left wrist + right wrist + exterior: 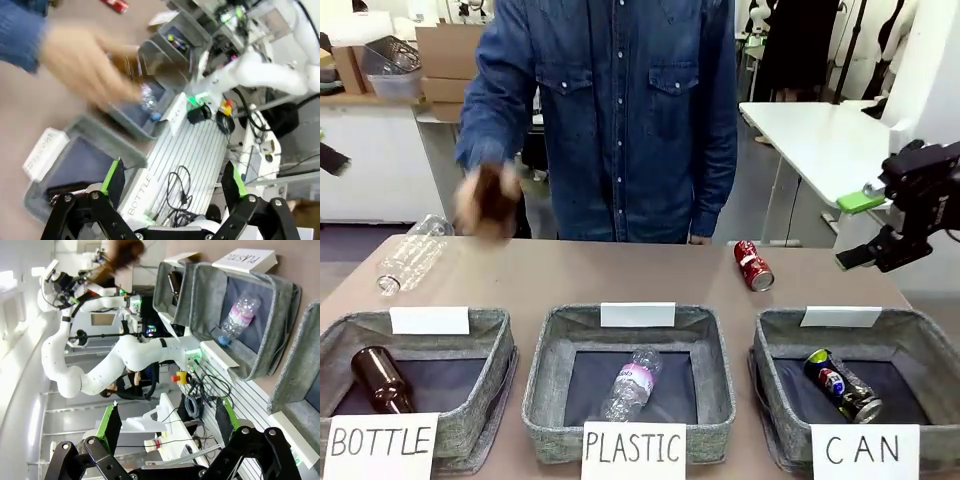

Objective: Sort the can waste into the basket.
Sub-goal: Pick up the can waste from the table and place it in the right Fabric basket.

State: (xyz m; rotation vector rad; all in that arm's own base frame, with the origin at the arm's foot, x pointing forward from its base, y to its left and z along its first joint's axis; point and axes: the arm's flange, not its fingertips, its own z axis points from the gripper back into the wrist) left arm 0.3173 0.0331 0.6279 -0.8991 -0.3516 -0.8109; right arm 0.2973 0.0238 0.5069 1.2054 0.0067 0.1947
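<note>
The person's hand (488,203) is a motion blur, and the red can (115,4) is cut off by the top edge.

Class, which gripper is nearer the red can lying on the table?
Right. The right gripper hovers just right of the red can; the left gripper sits far off, by the BOTTLE basket.

Near edge, left to right: BOTTLE basket (485,390), PLASTIC basket (548,400), CAN basket (766,375) | one can (840,385) in CAN basket, second can (753,265) on table (600,275) behind it | glass bottle (382,380) in BOTTLE basket, plastic bottle (632,383) in PLASTIC basket | loose bottle (410,255) behind BOTTLE basket, far left
</note>
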